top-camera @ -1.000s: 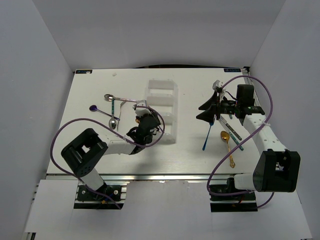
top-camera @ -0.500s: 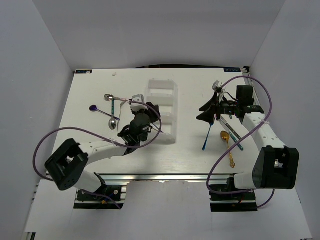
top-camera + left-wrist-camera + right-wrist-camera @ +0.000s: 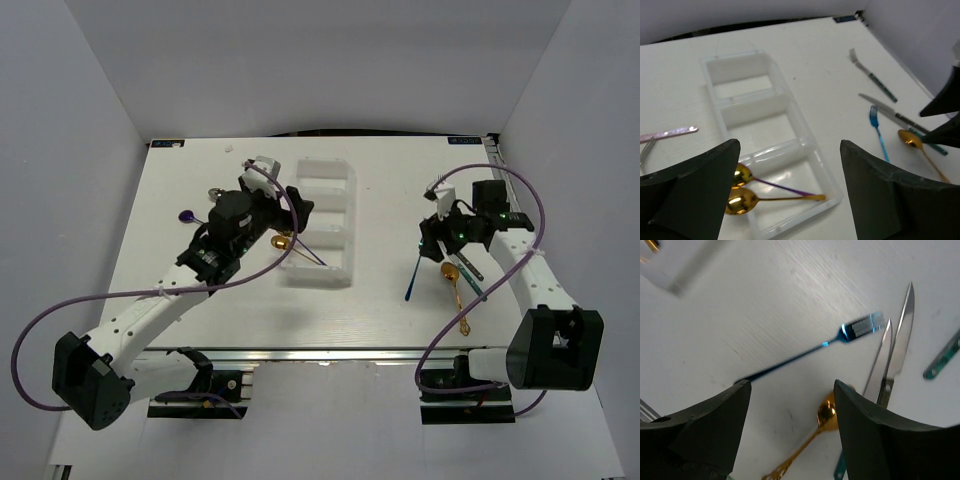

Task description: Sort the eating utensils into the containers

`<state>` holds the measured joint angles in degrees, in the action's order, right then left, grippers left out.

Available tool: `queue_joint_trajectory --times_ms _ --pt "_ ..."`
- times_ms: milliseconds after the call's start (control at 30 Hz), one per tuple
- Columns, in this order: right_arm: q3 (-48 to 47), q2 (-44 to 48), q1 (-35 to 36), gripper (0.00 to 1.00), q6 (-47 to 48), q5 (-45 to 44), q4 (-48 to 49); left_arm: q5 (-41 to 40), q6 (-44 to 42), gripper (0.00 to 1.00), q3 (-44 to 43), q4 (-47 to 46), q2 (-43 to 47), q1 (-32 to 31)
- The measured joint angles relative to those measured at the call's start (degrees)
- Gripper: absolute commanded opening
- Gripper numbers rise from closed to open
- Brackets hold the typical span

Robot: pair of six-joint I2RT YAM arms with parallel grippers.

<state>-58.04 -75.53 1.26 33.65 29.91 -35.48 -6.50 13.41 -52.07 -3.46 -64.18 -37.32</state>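
So, overhead: left gripper hangs over the table just left of the white tray, fingers spread wide w/ nothing in them. The tray's nearest compt holds a gold spoon and a purple-handled spoon, bowls at its left wall. Right gripper is well right of the tray, also wide apart and empty, over the loose utensils: blue fork, second gold spoon, knives. A purple spoon lies left of the tray.

Left wrist: both fingers frame the tray's near end, gap btwn them empty. The two spoons lie in the near compt, handles meeting toward the right; the other compts look bare. A teal-handled fork sits far right.

Right wrist: fingers stand wide, nothing gripped. Below them is the blue fork, w/ the knives side by side right of its tines and the second gold spoon's bowl near the gap.
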Motion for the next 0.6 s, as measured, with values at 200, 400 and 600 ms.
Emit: queue_joint_trajectory --times_ms 200,400,600 --pt "7.9 4.7 0.0 0.73 0.4 -17.2 -4.4 7.2 -2.7 0.94 1.4 8.0 0.0 4.9" --pt "11.3 4.6 0.0 0.66 -0.2 -24.8 -6.8 8.4 -4.6 0.95 4.9 11.9 1.7 5.0" --pt "12.6 3.0 0.0 0.63 -0.7 -28.1 -6.5 7.9 -5.9 0.95 5.5 12.0 7.1 5.3"
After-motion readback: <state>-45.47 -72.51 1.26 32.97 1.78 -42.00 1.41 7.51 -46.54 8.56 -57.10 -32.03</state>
